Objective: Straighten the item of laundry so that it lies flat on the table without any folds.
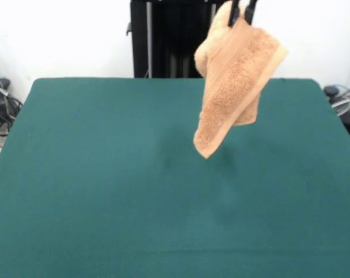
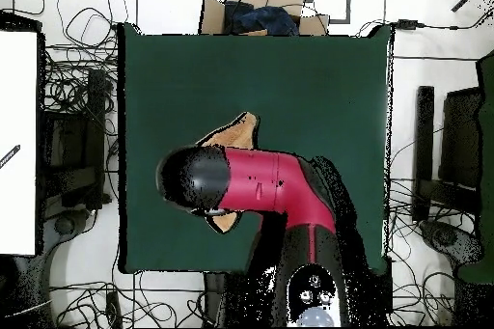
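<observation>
The orange-tan terry towel (image 1: 231,81) hangs in the air, folded and bunched, with its lowest corner well above the dark green table (image 1: 105,191). My gripper (image 1: 242,13) shows only as two black fingers at the top edge of the front view, shut on the towel's upper edge. In the overhead view the red and black arm (image 2: 253,182) covers the gripper. Only bits of the towel (image 2: 238,133) stick out from under the arm's black head.
The robot's black pedestal (image 1: 163,40) stands behind the table's far edge. Cables and black gear (image 1: 0,107) lie off the table at both sides. A cardboard box (image 2: 259,5) sits beyond the table's edge in the overhead view.
</observation>
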`<state>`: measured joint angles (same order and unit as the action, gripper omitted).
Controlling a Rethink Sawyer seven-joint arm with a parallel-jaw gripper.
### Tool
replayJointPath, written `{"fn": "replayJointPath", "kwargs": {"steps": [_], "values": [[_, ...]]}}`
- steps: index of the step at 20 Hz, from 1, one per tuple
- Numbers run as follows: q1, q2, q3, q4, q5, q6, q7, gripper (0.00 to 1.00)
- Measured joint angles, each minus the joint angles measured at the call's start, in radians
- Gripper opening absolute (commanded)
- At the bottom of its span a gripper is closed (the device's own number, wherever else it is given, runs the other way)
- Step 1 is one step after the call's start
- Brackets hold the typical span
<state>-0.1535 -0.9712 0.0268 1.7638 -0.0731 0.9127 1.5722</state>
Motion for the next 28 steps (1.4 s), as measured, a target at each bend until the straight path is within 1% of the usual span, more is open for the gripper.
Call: {"fn": "replayJointPath", "kwargs": {"steps": [6,7,11,14,21,28], "values": [[-0.089,0.008,0.011,-0.039,-0.005,0.062,0.0,0.0],[-0.118,0.011,0.018,-0.05,-0.006,0.07,0.0,0.0],[-0.195,0.028,0.036,-0.074,-0.018,0.073,0.0,0.0],[-0.233,0.044,0.04,-0.085,-0.03,0.073,0.0,0.0],[-0.259,0.051,0.048,-0.091,-0.07,0.073,0.0,0.0],[-0.271,0.051,0.072,-0.091,-0.079,0.073,0.0,0.0]]}}
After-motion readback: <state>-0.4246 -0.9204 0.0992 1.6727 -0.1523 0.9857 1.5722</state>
